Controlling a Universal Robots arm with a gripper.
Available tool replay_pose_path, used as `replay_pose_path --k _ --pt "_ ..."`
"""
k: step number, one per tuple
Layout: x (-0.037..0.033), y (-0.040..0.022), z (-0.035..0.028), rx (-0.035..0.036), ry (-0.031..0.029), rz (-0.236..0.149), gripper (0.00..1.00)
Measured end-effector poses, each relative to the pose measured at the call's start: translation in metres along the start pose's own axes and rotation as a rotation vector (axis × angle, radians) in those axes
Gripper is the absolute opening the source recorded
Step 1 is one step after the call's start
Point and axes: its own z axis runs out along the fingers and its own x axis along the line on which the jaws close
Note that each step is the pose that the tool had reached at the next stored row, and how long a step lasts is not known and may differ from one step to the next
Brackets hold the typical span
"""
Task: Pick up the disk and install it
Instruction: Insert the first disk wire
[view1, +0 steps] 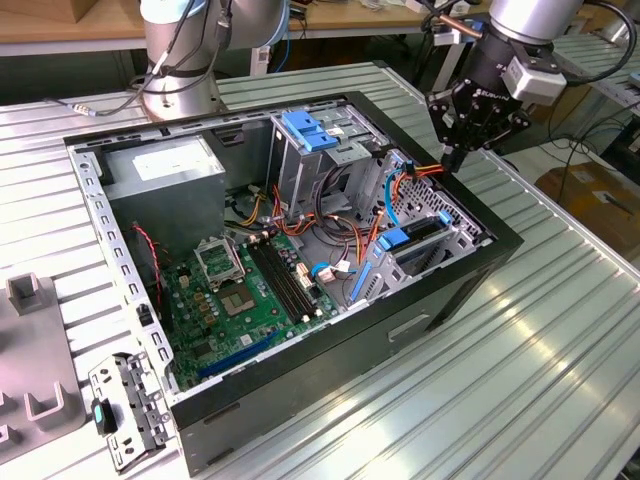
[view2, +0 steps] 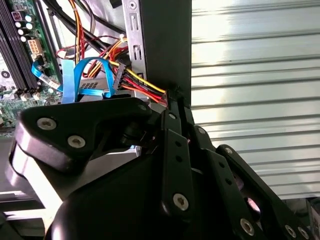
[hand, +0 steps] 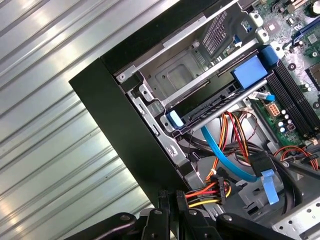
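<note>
Gripper (view1: 451, 160) closed on coloured power wires (view2: 145, 83)

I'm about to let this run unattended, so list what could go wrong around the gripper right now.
1. The gripper is closed on the red, yellow and orange power wires; a move could snag or tug them.
2. It is close to the case's black side wall, so a sideways shift might strike it.
3. The blue data cable loops nearby and could catch.
</note>
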Motion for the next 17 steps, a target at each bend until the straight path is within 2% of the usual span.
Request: replay_pose_path --k 3,6,8,10,15,17 --pt "-0.0050 0.0036 -0.0001 0.0002 -0.0002 0.000 0.16" --pt "-0.0144 0.0108 -0.0006 0.0003 -0.0002 0.000 0.16" --pt "-0.0179 0.0135 -0.0008 0.0003 -0.0003 0.000 0.16" --pt "-0.0196 0.0147 -0.0008 0.0003 -0.0003 0.004 0.16" --pt "-0.0199 0.0148 -0.0008 -0.0021 0.0007 0.059 0.16" --pt "-0.0220 0.0163 -0.0010 -0.0026 0.0009 0.065 0.16"
